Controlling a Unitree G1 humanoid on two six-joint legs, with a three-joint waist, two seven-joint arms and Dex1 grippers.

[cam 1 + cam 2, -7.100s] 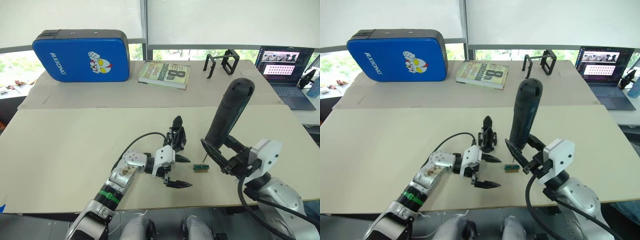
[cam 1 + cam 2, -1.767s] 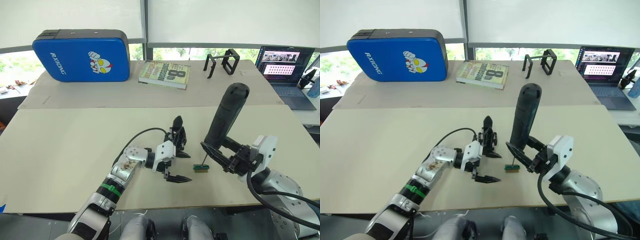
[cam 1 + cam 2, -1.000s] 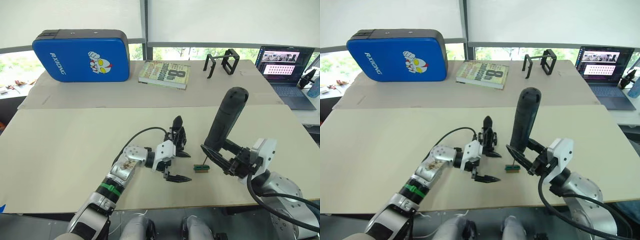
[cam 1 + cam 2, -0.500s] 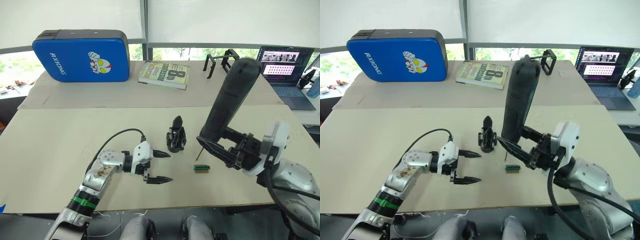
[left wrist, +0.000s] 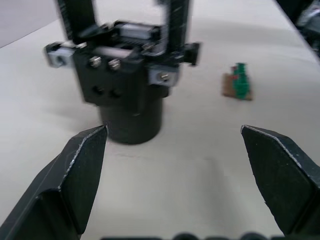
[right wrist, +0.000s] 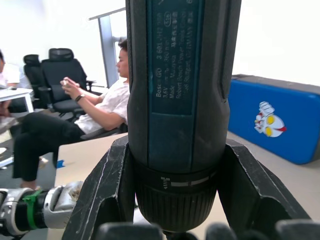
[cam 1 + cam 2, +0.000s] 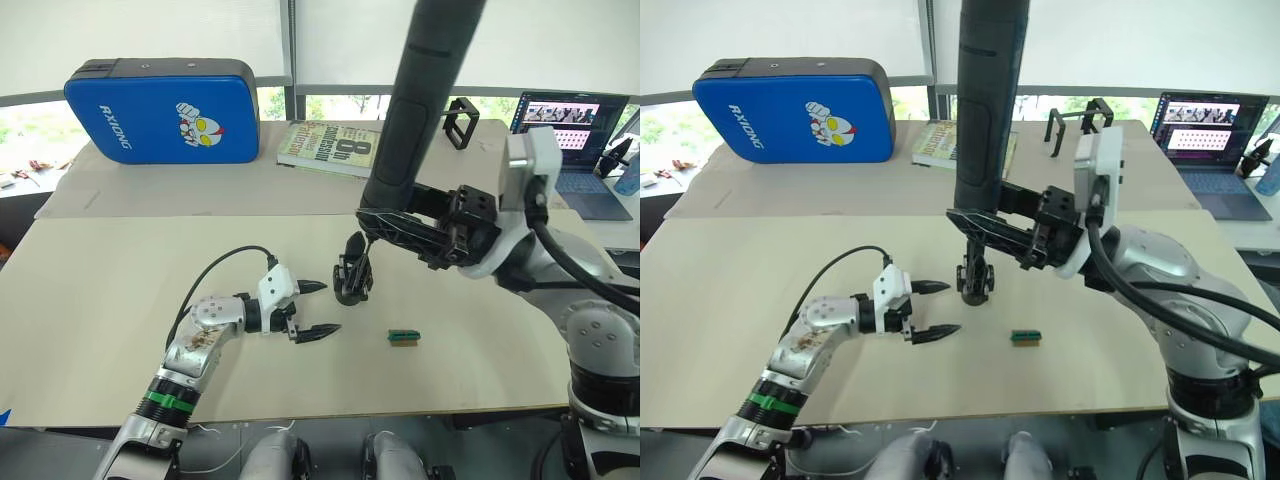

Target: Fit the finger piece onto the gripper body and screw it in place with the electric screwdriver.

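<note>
The gripper body (image 7: 351, 285) stands on the tan table, with the pointed black finger piece (image 7: 354, 247) upright on top of it. My right gripper (image 7: 393, 222) is shut on the electric screwdriver (image 7: 421, 110), holding it nearly upright. Its lower end hangs just above the finger piece. In the right wrist view the screwdriver (image 6: 182, 95) sits clamped between both fingers. My left gripper (image 7: 313, 309) is open a little above the table just left of the gripper body, not touching it. The left wrist view shows the gripper body (image 5: 124, 95) ahead of the spread fingertips (image 5: 82, 165).
A tiny green block (image 7: 403, 337) lies right of the gripper body. At the back are a blue case (image 7: 165, 110), a book (image 7: 330, 148) and open black frames (image 7: 462, 122); a laptop (image 7: 572, 130) stands far right. A seated person (image 6: 100, 112) shows in the right wrist view.
My right arm has raised the screwdriver and swung it left, from beside the green block to above the gripper body. My left gripper has drawn back left from the gripper body, staying open.
</note>
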